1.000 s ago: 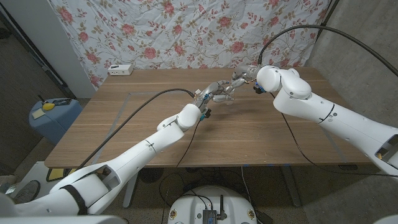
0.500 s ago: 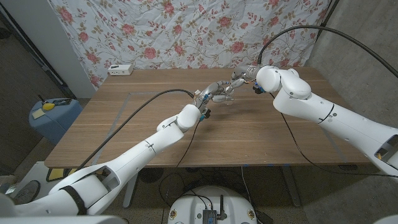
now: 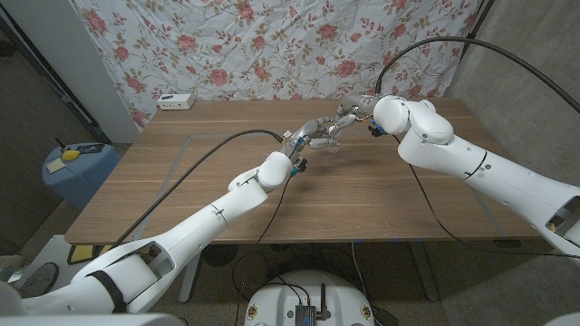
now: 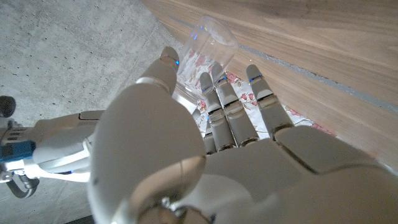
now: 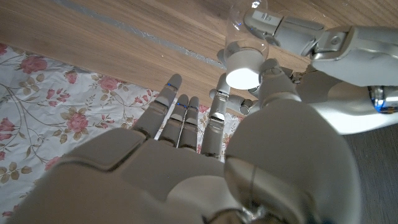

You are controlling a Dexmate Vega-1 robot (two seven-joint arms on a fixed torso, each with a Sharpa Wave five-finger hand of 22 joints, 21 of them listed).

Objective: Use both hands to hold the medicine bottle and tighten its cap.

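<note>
Over the middle of the table [image 3: 181, 195], toward its far side, the left hand [image 3: 310, 134] reaches in from the near left. Its fingers [image 4: 225, 106] curl around the clear bottle [image 4: 205, 46], with the thumb on one side and the others on the opposite side, so it grips the bottle's body. In the head view the bottle [image 3: 333, 139] sits between the two hands, well above the tabletop.

The right hand [image 3: 355, 110] comes in from the far right, meeting the left hand at the bottle. From the right wrist view its thumb lies against the white cap [image 5: 244, 67] while the other fingers [image 5: 180, 115] stretch out straight and apart beside it; whether the cap is truly pinched cannot be told.

Further back, a small white box [image 3: 176, 101] sits at the table's far left edge, before the floral cloth [image 3: 272, 45] hanging on the wall.
</note>
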